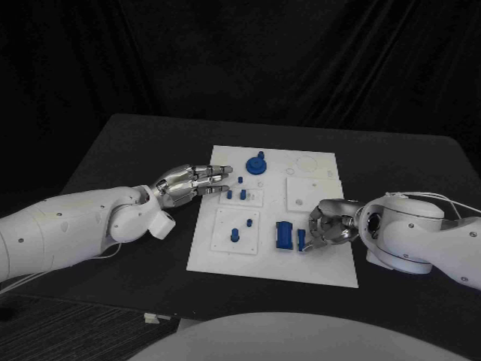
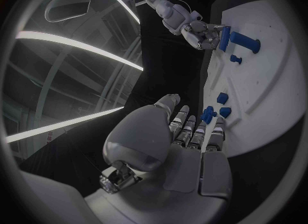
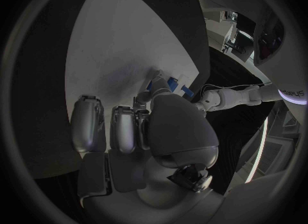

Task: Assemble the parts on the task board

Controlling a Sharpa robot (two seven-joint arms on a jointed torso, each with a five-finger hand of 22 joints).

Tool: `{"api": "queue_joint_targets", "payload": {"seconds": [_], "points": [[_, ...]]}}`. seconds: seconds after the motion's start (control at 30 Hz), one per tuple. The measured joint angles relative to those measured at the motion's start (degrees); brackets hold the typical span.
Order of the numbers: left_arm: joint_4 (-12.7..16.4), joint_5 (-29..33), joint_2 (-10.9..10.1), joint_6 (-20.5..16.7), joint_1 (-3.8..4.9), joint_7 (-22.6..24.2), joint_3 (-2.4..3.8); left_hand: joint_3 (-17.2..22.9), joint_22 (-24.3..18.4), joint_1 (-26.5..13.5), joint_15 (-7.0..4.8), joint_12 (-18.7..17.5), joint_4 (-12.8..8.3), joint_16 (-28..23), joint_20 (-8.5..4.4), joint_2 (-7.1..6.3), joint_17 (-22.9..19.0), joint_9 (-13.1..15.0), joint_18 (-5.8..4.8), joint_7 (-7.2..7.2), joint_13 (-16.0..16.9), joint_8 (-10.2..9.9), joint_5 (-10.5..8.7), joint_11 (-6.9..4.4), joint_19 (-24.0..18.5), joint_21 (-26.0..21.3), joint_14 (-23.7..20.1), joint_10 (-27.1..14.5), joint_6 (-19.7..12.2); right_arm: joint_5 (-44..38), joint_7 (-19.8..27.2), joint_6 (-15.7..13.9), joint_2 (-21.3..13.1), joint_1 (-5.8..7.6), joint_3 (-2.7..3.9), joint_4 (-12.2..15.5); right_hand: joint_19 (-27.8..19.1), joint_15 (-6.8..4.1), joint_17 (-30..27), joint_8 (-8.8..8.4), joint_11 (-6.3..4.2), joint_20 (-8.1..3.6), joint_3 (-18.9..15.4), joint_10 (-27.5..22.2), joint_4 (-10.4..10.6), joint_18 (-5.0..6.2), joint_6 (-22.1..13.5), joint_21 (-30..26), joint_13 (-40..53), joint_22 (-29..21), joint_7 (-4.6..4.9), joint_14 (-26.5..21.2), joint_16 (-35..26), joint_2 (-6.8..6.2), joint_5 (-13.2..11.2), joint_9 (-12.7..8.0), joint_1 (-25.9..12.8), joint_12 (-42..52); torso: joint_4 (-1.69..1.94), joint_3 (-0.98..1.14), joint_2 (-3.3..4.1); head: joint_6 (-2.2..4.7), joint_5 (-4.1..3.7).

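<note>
Left silver hand [image 1: 189, 183] is hovering over the left edge of the white plastic task board [image 1: 316, 259], fingers released and extended, holding nothing. Right silver hand [image 1: 329, 224] is closed beside the blue rectangular block part [image 1: 285, 235] near the board's near-right area on the black worktop [image 1: 122, 143].

Head view: right hand [image 1: 329, 226] at the task board [image 1: 311, 267] right edge, palm turned away, so contact with the blue block [image 1: 285, 235] can't be judged. Small blue parts [image 1: 238, 194] mid-board too small to identify. Right wrist view: own hand [image 3: 144, 131] covers most of the blue piece [image 3: 168, 84] at centre. Left arm [image 1: 46, 233] cut off at left edge.
</note>
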Motion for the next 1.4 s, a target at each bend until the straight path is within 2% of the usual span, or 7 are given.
{"api": "queue_joint_targets", "payload": {"seconds": [0.43,0.8,0.97,1.07,1.17,1.27,1.4], "points": [[1.19,0.00,-1.25,-0.18,-0.04,0.60,-0.01,1.30,0.02,-0.79,0.21,0.65,-1.99,0.39,-0.01,-2.48,0.13,0.30,0.00,0.49,0.09,0.89,0.23,0.65,0.43,0.23,0.21,0.65,1.78,0.01,1.44,-3.86,-4.45,0.87,-0.25,1.46,0.00,0.00,0.00,-1.35,0.00,0.00,-2.26,0.00,1.40,0.00,-0.67,-1.21,-0.01,-0.01,-0.05,0.00,-0.49,-1.46,0.01,-0.77,-1.47,0.00,-0.01,0.00,-0.03,0.00,-0.78],[3.04,0.00,-2.54,-2.74,-0.04,5.27,-0.01,-2.99,-0.84,-3.90,-1.01,0.92,3.07,0.67,-0.35,-4.93,0.13,0.54,-0.01,0.08,0.14,1.84,-0.55,0.40,0.48,0.45,0.33,1.66,4.44,13.67,12.36,-18.12,-6.87,7.09,-0.11,-1.00,-8.49,1.06,-29.73,-15.64,1.20,1.16,-4.19,-1.28,10.87,5.08,-1.18,-29.13,-0.03,-1.51,1.49,-3.43,-23.46,1.37,5.34,-13.35,-7.90,-8.12,-0.11,-0.08,-0.38,0.00,-1.66],[4.05,0.01,-2.84,-4.97,-0.04,7.49,0.02,-9.52,-3.15,-1.50,-2.99,-2.08,11.46,-0.90,-2.64,-6.50,-0.32,-0.35,-0.01,-4.50,-0.06,-0.64,-6.98,-1.46,-1.54,-0.48,-1.16,0.30,-2.01,28.43,25.90,-25.06,-6.03,7.25,-0.09,-3.77,-17.02,4.54,-48.30,-21.65,4.28,4.30,-8.18,-20.91,10.77,6.77,-0.97,-51.77,-20.78,-13.06,4.47,-11.68,-45.93,4.38,7.18,-20.92,-10.91,-38.74,-0.57,-0.15,-0.80,0.00,-0.71],[4.59,-0.09,-2.99,-6.66,-0.04,8.20,0.02,-12.96,-5.01,0.75,-4.69,-3.87,14.33,-2.04,-4.42,-6.84,-0.72,-0.86,-0.01,-7.60,-0.38,-1.90,-11.36,-2.84,-3.01,-0.91,-2.55,-1.18,-5.12,36.55,35.15,-27.71,-5.70,6.48,-0.05,-5.18,-27.49,12.05,-56.34,-28.38,11.26,9.34,-9.49,-36.02,11.09,5.59,-5.82,-64.12,-34.78,-22.51,9.91,-25.24,-60.11,4.68,6.80,-28.05,-9.58,-56.81,-0.88,-0.15,-1.02,0.00,-0.38],[4.79,-0.89,-3.21,-8.79,-0.04,8.72,0.02,-15.55,-6.54,0.85,-7.22,-5.39,14.44,-2.04,-6.94,-6.86,-0.85,-1.01,-0.01,-7.89,-0.60,-2.22,-14.98,-6.23,-3.80,-1.22,-2.65,-2.53,-6.46,42.49,43.15,-28.11,-5.62,5.42,-0.12,-6.54,-36.54,17.32,-61.84,-34.85,16.27,12.86,-9.04,-45.54,11.23,3.46,-12.07,-69.98,-44.03,-29.50,10.43,-36.52,-68.49,2.90,5.32,-34.05,-8.66,-66.59,-1.02,-0.11,-1.25,0.00,-0.30],[4.80,-2.40,-3.32,-11.07,-0.04,9.05,0.02,-17.22,-7.75,0.49,-9.25,-6.92,14.46,-2.04,-9.49,-6.72,-0.88,-1.02,-0.01,-8.42,-0.86,-2.22,-17.79,-8.97,-4.29,-1.68,-2.67,-3.46,-6.75,46.09,48.89,-27.32,-5.43,4.46,-0.15,-7.37,-72.25,14.30,-69.25,-41.78,9.69,13.67,-3.42,-64.48,11.41,1.30,-21.77,-72.64,-52.47,-57.69,5.00,-63.94,-80.02,-5.74,2.60,-40.14,-13.69,-76.59,-1.06,-0.05,-1.34,0.00,-0.32],[4.75,-5.40,-3.26,-14.89,-0.04,9.34,0.01,-18.29,-7.93,-0.70,-10.76,-8.66,14.47,-2.04,-12.43,-7.63,-0.91,-1.04,0.00,-10.37,-1.12,-2.22,-20.17,-11.62,-4.36,-1.69,-2.75,-4.19,-6.40,48.67,55.24,-25.11,-4.97,3.04,-0.12,-8.24,-82.71,11.99,-72.83,-45.40,4.02,13.74,-3.44,-75.23,11.76,1.32,-26.89,-73.76,-59.42,-69.54,-0.31,-77.96,-83.47,-9.47,2.29,-45.06,-14.15,-81.05,-1.13,-0.01,-1.34,0.00,-0.29]]}}
